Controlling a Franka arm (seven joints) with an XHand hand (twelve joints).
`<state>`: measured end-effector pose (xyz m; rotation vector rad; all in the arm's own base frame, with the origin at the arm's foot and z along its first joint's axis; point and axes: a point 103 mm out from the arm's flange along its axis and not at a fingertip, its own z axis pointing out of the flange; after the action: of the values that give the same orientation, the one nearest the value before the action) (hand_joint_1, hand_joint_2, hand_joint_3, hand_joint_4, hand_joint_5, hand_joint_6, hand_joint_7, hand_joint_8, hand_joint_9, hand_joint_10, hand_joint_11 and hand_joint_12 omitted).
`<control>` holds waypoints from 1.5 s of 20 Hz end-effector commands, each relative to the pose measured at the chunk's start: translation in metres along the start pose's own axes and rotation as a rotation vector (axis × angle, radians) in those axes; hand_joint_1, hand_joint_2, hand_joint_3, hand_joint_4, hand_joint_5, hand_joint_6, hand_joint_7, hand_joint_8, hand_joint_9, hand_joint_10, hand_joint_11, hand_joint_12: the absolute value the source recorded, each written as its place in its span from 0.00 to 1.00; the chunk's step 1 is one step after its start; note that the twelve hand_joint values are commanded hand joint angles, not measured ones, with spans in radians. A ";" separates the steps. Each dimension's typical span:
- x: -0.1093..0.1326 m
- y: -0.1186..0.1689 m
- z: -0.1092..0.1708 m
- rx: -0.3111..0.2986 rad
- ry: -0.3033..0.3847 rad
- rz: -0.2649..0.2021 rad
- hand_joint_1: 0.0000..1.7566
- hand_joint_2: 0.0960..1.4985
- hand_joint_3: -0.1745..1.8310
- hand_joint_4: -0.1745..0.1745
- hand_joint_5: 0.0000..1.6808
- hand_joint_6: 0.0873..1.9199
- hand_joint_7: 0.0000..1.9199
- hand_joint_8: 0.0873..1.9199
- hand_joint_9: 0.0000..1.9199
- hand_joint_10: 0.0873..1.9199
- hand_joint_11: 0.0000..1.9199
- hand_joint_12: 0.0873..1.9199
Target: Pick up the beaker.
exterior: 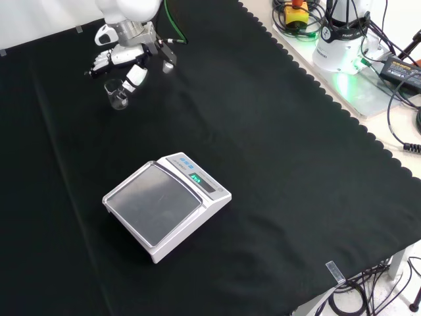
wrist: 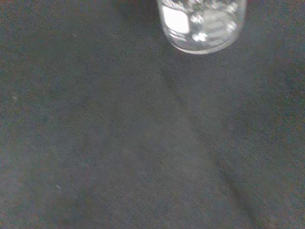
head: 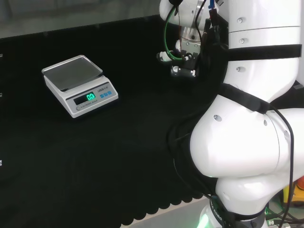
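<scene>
A small clear glass beaker [exterior: 118, 96] stands upright on the black cloth at the far left of the front view. The black and white hand [exterior: 129, 55] hangs just above and behind it, fingers spread and relaxed; one fingertip [exterior: 136, 76] reaches down beside the beaker's rim, and I cannot tell whether it touches. In the head view the hand [head: 184, 61] points down in front of the arm's white links. The wrist view has the beaker [wrist: 203, 25] close by, its base resting on the cloth.
A white scale with a grey pan [exterior: 164, 208] sits mid-cloth, well nearer the camera than the beaker; the head view has the scale [head: 78, 85] at the left. The cloth's scalloped edge [exterior: 316, 79], the arm's base [exterior: 342, 39] and cables lie at the front view's right.
</scene>
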<state>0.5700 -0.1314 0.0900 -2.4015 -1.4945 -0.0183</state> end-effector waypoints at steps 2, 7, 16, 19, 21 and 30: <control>-0.019 -0.006 0.011 0.020 0.026 0.013 0.17 0.61 0.14 0.33 0.13 0.00 0.00 0.38 0.04 0.44 0.05 0.79; -0.020 -0.006 0.018 0.026 -0.002 0.028 0.18 0.60 0.14 0.32 0.13 0.00 0.01 0.40 0.09 0.45 0.11 0.78; -0.009 0.006 0.022 0.012 -0.041 0.018 0.20 0.59 0.13 0.31 0.14 0.00 0.04 0.42 0.14 0.45 0.15 0.76; -0.008 0.008 0.019 -0.036 -0.066 0.010 0.25 0.59 0.13 0.29 0.17 0.00 0.08 0.43 0.19 0.44 0.19 0.74; -0.008 0.006 0.016 -0.094 -0.067 0.011 0.30 0.60 0.14 0.26 0.23 0.00 0.15 0.43 0.28 0.42 0.25 0.71; -0.008 0.007 0.011 -0.261 -0.132 0.004 0.52 0.57 0.24 0.33 0.53 0.25 0.47 0.35 0.62 0.23 0.51 0.57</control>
<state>0.5705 -0.1392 0.0692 -2.5575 -1.5695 -0.0205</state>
